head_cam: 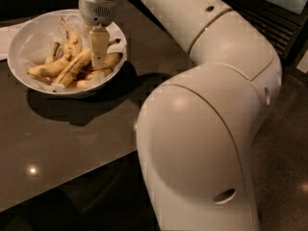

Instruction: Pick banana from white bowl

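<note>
Dark table [67,143], white bowl [18,44], pincer [99,51] among bananas [48,69], grip unclear, arm [207,129] filling foreground

At upper left, the cream hand [98,61] hung over the white bowl [11,49]; the banana [72,67] was yellow, brown-streaked; the surface [72,143] was dark brown.

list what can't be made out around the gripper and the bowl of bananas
Camera view: the gripper, low in the white bowl, hides any contact with the banana.
Other bananas behind it: partly hidden by the gripper.
White sheet at left: cut by the frame edge.
</note>
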### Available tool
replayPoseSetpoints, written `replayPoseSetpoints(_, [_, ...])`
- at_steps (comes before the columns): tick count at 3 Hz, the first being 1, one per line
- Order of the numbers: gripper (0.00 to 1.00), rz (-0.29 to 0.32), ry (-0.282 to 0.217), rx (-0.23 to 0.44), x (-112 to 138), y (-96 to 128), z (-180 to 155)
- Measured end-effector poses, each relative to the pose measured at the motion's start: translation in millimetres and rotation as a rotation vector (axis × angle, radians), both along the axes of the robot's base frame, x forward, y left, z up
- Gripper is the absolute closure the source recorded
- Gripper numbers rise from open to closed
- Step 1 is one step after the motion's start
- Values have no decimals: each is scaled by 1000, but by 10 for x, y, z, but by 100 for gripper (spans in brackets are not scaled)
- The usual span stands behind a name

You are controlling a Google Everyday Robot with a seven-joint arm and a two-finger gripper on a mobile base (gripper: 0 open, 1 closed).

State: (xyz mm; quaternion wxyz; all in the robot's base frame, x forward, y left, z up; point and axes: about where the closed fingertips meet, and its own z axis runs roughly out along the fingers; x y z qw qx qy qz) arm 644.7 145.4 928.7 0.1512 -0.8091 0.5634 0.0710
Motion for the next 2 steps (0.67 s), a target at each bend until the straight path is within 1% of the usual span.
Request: replayPoseSetpoints(2, [29,-12,25,-15,92,-25,-141])
